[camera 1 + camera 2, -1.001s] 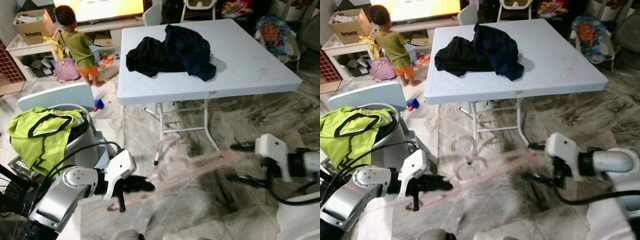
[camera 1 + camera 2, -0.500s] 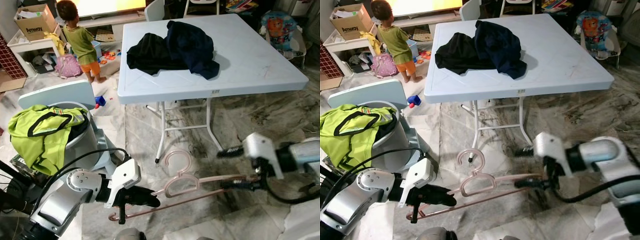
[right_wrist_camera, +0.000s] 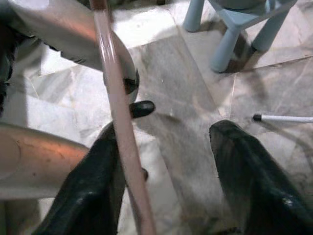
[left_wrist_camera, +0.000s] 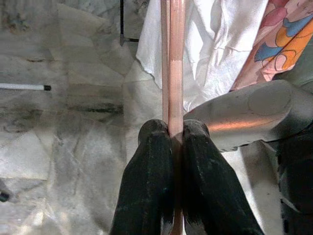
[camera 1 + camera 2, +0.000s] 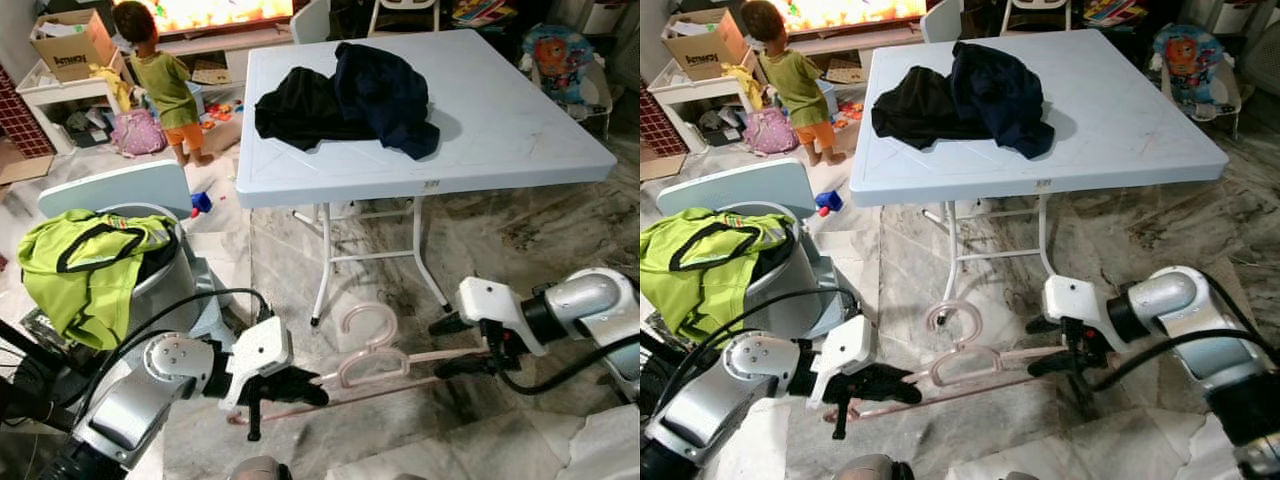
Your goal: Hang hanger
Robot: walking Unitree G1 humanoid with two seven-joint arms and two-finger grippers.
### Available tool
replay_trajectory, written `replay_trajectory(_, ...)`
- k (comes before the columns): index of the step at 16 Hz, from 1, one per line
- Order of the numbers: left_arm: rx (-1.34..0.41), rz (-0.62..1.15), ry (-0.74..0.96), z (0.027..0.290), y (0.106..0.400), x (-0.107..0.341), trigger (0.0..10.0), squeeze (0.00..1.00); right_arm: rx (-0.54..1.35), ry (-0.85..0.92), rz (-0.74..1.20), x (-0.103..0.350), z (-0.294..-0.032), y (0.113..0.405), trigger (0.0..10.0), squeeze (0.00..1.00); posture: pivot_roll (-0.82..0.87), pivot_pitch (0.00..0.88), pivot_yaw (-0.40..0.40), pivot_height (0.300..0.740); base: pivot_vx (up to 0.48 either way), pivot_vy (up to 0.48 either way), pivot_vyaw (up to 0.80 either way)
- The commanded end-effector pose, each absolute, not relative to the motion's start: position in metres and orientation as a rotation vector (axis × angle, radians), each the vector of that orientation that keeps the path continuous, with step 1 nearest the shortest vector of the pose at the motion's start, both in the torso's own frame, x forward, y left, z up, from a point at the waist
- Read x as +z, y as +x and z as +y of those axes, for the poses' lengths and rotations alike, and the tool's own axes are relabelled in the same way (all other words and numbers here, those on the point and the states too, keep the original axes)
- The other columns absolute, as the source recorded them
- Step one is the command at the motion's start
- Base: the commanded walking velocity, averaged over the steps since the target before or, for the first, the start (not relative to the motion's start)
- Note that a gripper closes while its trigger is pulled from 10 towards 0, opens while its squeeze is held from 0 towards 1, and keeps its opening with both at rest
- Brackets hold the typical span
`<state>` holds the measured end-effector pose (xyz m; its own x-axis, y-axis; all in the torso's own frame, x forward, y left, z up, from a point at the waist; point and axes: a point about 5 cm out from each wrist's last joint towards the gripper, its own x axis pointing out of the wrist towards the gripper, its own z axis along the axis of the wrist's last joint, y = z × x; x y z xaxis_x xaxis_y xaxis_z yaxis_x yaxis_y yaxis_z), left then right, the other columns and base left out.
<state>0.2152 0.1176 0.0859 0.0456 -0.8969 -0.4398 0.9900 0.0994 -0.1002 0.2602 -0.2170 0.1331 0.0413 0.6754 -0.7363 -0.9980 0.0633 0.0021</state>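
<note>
The pink hanger [image 5: 375, 362] hangs low over the marble floor [image 5: 520, 240], stretched between the two arms, with its hook [image 5: 365, 322] curling upward just beyond the midpoint of the two end effectors. The left end effector [image 5: 300, 391] has its fingers [image 4: 151, 196] pressed together, pinching the hanger's upper bar, which runs straight out from between them. The right end effector [image 5: 452, 345] has its fingers [image 3: 254, 181] spread; the hanger's bar lies against one finger while the other stands well apart from it.

Compared with half a second ago, the hanger is sharp rather than sagging toward the left end effector, and it now sits nearer level. The right end effector has drawn in closer to the hook, and the left one has edged forward along the bar. A second ago the hanger was only a pink blur between them.

Beyond both end effectors stands the white table [image 5: 500, 120], carrying a heap of dark clothes [image 5: 345, 95]. Off past the left end effector, a green garment [image 5: 85, 265] drapes over a basket [image 5: 165, 290], and a small person [image 5: 160, 85] stands farther back.
</note>
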Motion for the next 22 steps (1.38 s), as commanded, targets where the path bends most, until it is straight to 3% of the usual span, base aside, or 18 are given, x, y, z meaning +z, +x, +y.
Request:
replay_trajectory(1, -1.457, 0.430, 0.300, 0.117, 0.219, 0.086, 10.0, 0.00, 1.439, -0.682, 0.657, 0.135, -0.212, 0.263, 0.0, 0.00, -0.03, 0.000, 0.048, 0.740, 0.000, 0.000, 0.00)
replay_trajectory(20, -1.443, 0.406, 0.333, 0.112, 0.223, 0.075, 10.0, 0.00, 1.466, -0.686, 0.688, 0.126, -0.219, 0.263, 0.0, 0.00, -0.04, 0.000, 0.052, 0.740, 0.000, 0.000, 0.00)
replay_trajectory(21, -1.445, 0.413, 0.334, 0.113, 0.224, 0.074, 10.0, 0.37, 1.463, -0.693, 0.694, 0.124, -0.221, 0.262, 0.0, 0.00, -0.04, 0.000, 0.054, 0.740, 0.000, 0.000, 0.00)
replay_trajectory(22, -1.431, 0.415, 0.328, 0.113, 0.226, 0.073, 10.0, 1.00, 1.454, -0.692, 0.692, 0.123, -0.222, 0.263, 0.0, 0.00, -0.04, 0.000, 0.054, 0.740, 0.000, 0.000, 0.00)
